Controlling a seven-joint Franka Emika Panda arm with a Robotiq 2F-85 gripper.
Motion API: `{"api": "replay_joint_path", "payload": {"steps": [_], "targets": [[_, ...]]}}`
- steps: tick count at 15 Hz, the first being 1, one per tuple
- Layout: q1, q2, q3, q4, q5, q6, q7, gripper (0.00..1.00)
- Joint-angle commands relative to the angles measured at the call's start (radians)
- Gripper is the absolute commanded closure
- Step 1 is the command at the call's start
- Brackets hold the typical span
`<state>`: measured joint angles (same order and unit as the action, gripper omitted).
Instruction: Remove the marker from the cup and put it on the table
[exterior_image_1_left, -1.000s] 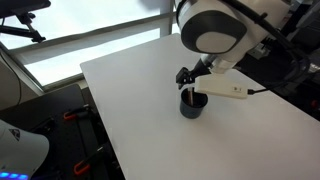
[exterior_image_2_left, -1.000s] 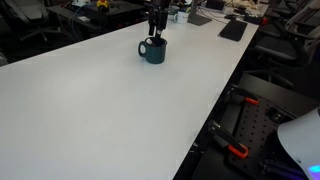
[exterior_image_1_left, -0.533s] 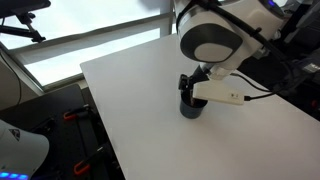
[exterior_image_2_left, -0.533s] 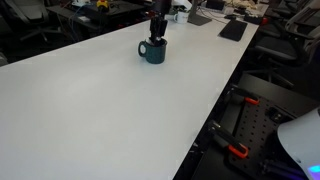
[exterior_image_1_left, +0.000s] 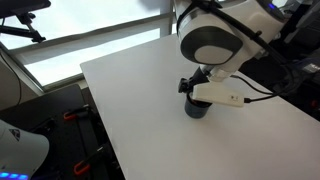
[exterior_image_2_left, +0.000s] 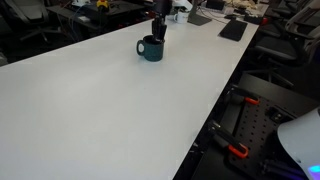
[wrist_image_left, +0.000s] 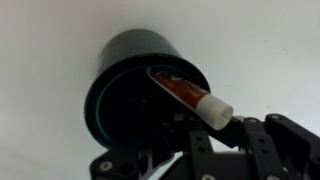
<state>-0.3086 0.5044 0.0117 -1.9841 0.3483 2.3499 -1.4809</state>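
Dark cup (wrist_image_left: 125, 55) holds the marker (wrist_image_left: 186, 96), slanted against its rim.

Marker (wrist_image_left: 188, 96) aslant in dark cup (wrist_image_left: 118, 68)

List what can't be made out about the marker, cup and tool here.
Marker: wrist view loses its lower end in the dark cup; both exterior views show little or none of it, hidden by tool and cup wall.
Tool: open or shut unclear, tiny in an exterior view, blurred in the wrist view.
Cup rim: covered by the arm in an exterior view.
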Motion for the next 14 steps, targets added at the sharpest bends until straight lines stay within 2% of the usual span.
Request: {"api": "replay_joint_path", "payload": {"steps": [1, 2, 3, 8, 12, 14], "targets": [[-0.009, 0.015, 0.007, -0.008, 0.003, 0.023, 0.009, 1.0], [-0.01, 0.018, 0.008, -0.009, 0.004, 0.024, 0.008, 0.99], [-0.013, 0.021, 0.01, -0.01, 0.008, 0.021, 0.01, 0.77], [-0.016, -0.006, 0.005, -0.018, 0.003, -0.012, 0.042, 0.42], [0.006, -0.07, -0.007, -0.01, -0.023, -0.058, 0.125, 0.1], [0.016, -0.107, -0.009, -0.003, -0.033, -0.097, 0.169, 0.0]]}}
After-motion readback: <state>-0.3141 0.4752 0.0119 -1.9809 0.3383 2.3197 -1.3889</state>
